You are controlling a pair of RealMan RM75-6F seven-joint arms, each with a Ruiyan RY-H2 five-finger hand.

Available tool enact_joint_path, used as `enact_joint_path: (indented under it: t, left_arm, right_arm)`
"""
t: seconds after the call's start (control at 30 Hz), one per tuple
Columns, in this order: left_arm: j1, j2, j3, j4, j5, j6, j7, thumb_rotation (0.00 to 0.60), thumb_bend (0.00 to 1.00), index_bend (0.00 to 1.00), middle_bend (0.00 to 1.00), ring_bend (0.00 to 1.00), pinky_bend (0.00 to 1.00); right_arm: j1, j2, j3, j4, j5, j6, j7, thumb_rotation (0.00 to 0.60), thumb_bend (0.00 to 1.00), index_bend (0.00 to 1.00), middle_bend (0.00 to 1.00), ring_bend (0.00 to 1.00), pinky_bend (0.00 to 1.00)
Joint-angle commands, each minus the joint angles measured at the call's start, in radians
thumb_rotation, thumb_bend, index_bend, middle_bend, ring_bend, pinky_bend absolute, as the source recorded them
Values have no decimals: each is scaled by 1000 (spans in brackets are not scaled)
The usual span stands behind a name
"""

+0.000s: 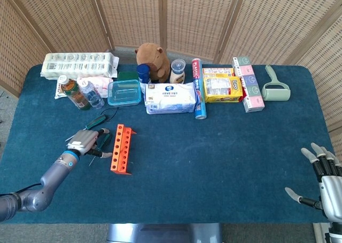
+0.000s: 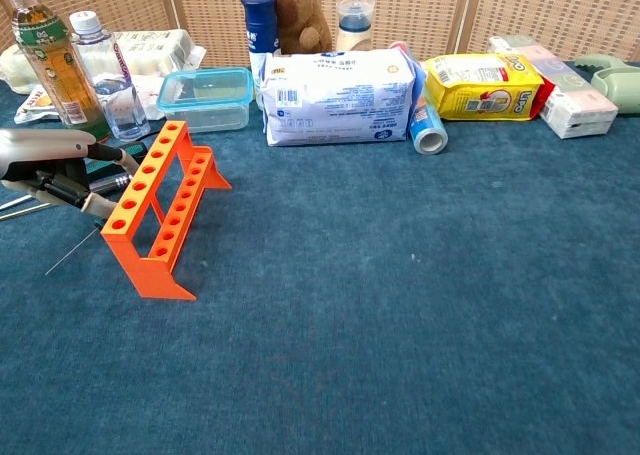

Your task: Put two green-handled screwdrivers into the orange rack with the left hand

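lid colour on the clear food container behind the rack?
Light blue lid on the clear container, behind the orange rack. Chest view shows it best.

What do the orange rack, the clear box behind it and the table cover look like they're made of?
The orange rack looks like moulded plastic: uniform colour, matte, with neat round holes. The clear box seems to be see-through plastic with a bluish lid; its walls show light through them. The table cover looks like dark blue fabric, perhaps felt or short carpet, judging by its fuzzy, non-shiny surface.

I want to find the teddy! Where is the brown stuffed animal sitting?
In the head view the brown stuffed animal sits at the table's far edge, left of centre, between the dark blue bottle and the white jar, behind the white tissue pack.
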Motion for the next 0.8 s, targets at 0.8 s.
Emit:
enact_joint_path:
  t: [0.8]
  left_arm:
    - [77,138,18,-98,234,4,-213,163,113,161,943,896,953]
  right_arm:
    - [-6,0,-4,-6,-10,9,3,500,0,137,54,0,0]
